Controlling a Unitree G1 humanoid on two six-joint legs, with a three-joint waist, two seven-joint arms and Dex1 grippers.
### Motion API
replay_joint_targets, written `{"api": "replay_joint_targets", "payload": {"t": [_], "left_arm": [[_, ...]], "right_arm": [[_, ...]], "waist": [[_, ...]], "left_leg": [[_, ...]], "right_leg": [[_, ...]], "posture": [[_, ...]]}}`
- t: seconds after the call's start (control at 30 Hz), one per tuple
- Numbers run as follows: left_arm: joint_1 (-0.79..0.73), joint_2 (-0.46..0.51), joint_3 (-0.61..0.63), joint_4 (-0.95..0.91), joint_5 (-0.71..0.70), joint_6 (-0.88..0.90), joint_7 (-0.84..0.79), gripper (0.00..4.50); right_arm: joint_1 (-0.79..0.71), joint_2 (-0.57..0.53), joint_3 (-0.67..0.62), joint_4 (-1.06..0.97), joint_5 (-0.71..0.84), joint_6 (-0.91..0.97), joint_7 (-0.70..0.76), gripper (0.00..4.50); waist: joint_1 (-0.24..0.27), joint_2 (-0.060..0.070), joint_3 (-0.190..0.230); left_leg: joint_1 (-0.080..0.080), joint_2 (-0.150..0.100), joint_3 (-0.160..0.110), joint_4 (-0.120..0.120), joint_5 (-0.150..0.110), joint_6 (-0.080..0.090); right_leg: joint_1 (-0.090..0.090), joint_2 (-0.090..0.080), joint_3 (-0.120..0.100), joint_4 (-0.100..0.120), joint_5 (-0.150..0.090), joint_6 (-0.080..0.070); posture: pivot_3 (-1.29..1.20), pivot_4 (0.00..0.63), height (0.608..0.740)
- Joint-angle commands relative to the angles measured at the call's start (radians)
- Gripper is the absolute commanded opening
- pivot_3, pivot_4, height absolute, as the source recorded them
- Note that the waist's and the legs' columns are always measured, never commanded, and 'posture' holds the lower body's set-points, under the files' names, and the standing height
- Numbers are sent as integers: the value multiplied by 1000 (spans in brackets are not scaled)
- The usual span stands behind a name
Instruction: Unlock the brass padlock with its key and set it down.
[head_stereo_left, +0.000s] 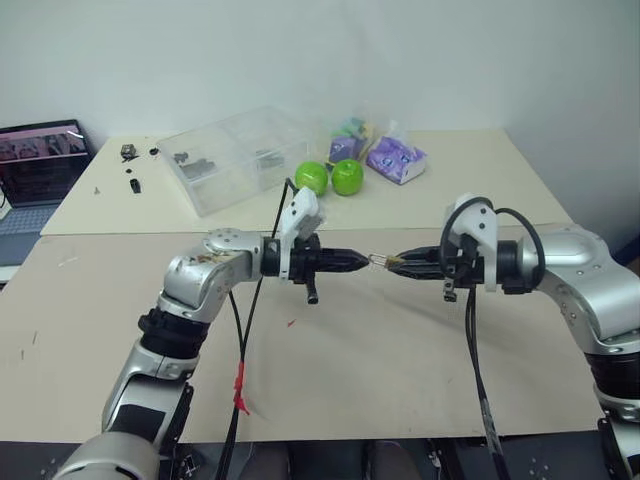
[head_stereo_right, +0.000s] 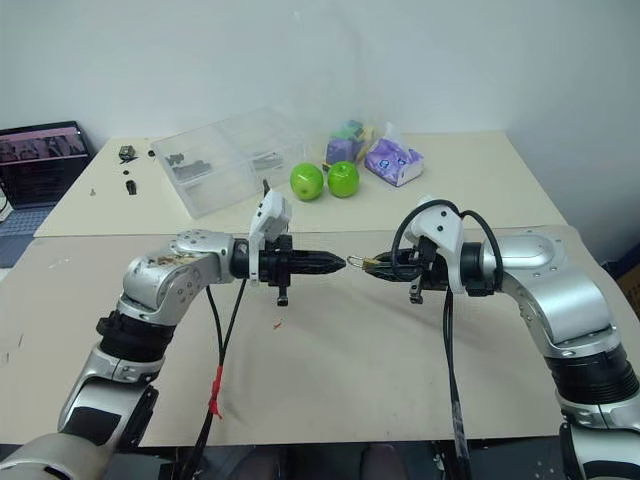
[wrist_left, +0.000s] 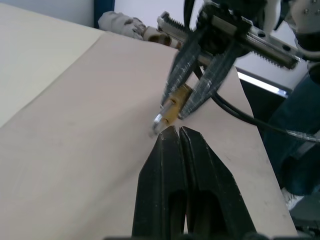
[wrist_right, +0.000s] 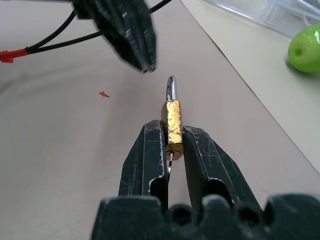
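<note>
The brass padlock (wrist_right: 173, 125) is clamped by its body between the fingers of my right gripper (head_stereo_left: 392, 265), held above the table with its silvery shackle (wrist_right: 171, 89) pointing at my left gripper. A thin silvery sliver (wrist_right: 171, 162) pokes out of the padlock's bottom between the right fingers; I cannot tell whether it is the key. My left gripper (head_stereo_left: 362, 262) is level and shut, with nothing visible between its fingers. Its tips (wrist_left: 172, 131) stop just short of the shackle, not touching it.
Two green apples (head_stereo_left: 312, 178) (head_stereo_left: 347, 177) and a clear plastic box (head_stereo_left: 235, 155) sit behind the grippers, with purple packets (head_stereo_left: 397, 158) at the back right. A laptop (head_stereo_left: 40, 160) stands far left. A small red speck (head_stereo_left: 291, 323) lies on the beige table (head_stereo_left: 380, 380).
</note>
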Motion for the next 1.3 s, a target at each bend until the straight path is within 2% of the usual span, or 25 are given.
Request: {"api": "replay_joint_targets", "payload": {"t": [0.03, 0.67, 1.3], "left_arm": [[-48, -27, 58, 44, -13, -2, 58, 108], [34, 9, -5, -141, -88, 142, 14, 108], [18, 14, 6, -112, -112, 175, 19, 108]], "right_arm": [[-17, -6, -24, -67, 40, 20, 2, 160], [-5, 6, -7, -27, 8, -23, 0, 160], [-62, 9, 7, 9, -25, -35, 9, 160]], "waist": [[-2, 0, 0], [-5, 0, 0], [-5, 0, 0]], "left_leg": [[0, 0, 0, 0, 0, 0], [0, 0, 0, 0, 1, -2], [0, 0, 0, 0, 1, -2]], "right_leg": [[0, 0, 0, 0, 0, 0], [0, 0, 0, 1, 0, 0], [0, 0, 0, 0, 0, 0]], "posture": [[0, 150, 740], [0, 150, 740], [0, 150, 740]]}}
